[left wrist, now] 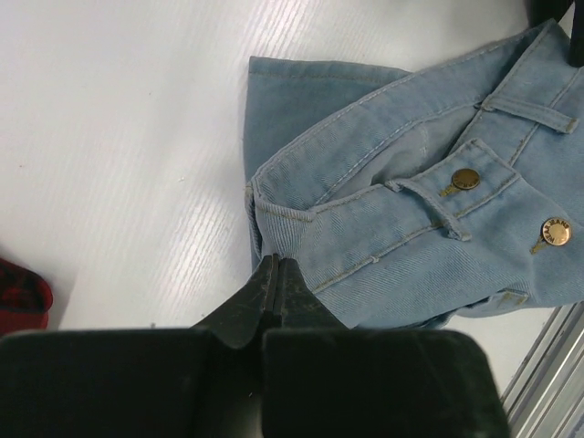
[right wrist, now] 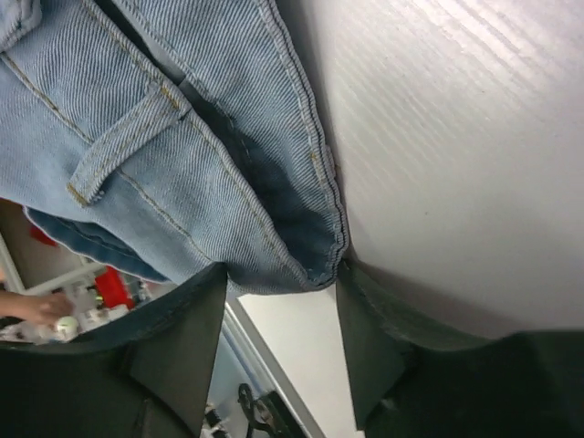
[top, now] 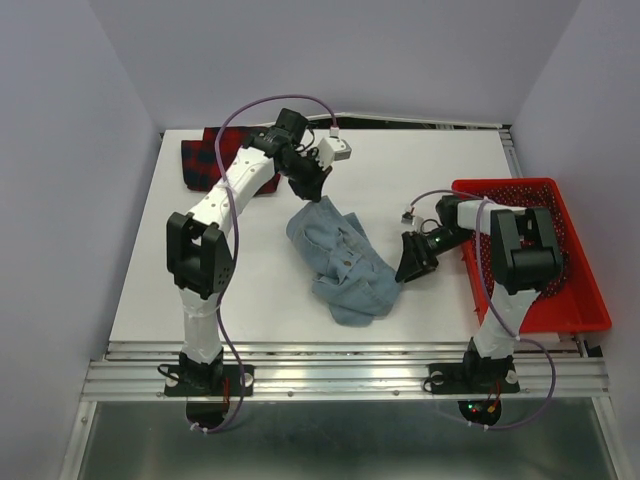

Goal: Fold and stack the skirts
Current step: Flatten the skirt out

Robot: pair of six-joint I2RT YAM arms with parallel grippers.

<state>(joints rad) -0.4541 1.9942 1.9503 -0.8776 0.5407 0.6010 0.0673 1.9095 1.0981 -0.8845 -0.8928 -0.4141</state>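
crumpled denim skirt [top: 345, 260] mid worktop [top: 420, 160], long axis slanting far-left to near-right, left gripper [top: 312, 187] fingers pressed shut at its far end, right gripper [top: 408, 270] fingers parted around its right hem, plaid skirt [top: 205, 155] in far-left corner

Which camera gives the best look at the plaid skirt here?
Top external: the plaid skirt lies at the far left corner of the table, mostly visible but partly hidden behind the left arm. Left wrist catches only its red corner at the frame's edge. Right wrist shows none of it, only the denim skirt.
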